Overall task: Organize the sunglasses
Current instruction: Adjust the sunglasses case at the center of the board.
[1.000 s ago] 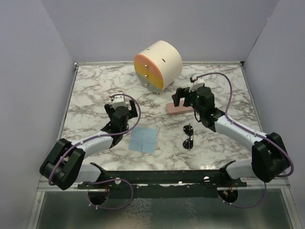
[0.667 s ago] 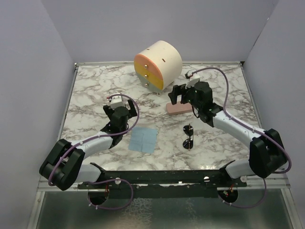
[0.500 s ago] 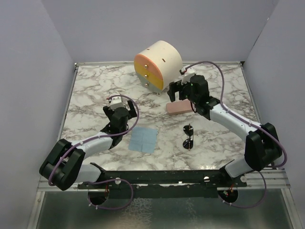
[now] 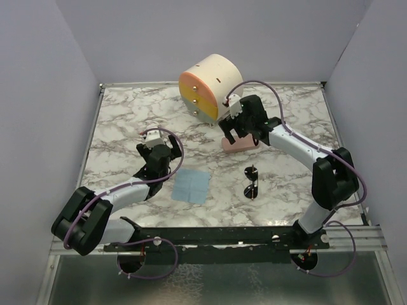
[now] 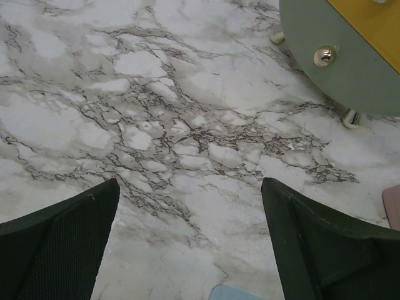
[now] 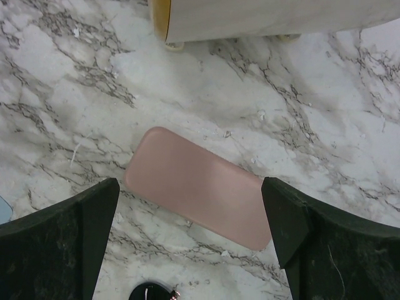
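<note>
The sunglasses (image 4: 251,182), with round black lenses and a thin black frame, lie on the marble table right of centre; one lens edge shows at the bottom of the right wrist view (image 6: 150,292). The pink oblong case (image 4: 240,143) lies shut behind them, also in the right wrist view (image 6: 198,187). My right gripper (image 4: 233,131) is open and empty, hovering above the case's left end. My left gripper (image 4: 159,151) is open and empty, just behind the light blue cloth (image 4: 191,185), whose corner shows in the left wrist view (image 5: 240,293).
A round cream drawer unit (image 4: 210,86) with orange and yellow drawer fronts and metal knobs stands at the back centre, just behind the right gripper. Grey walls enclose the table (image 4: 127,121) on three sides.
My right gripper has turned and come down lower, staying over the case. My left gripper shifted slightly. The sunglasses, case and cloth have not moved.
</note>
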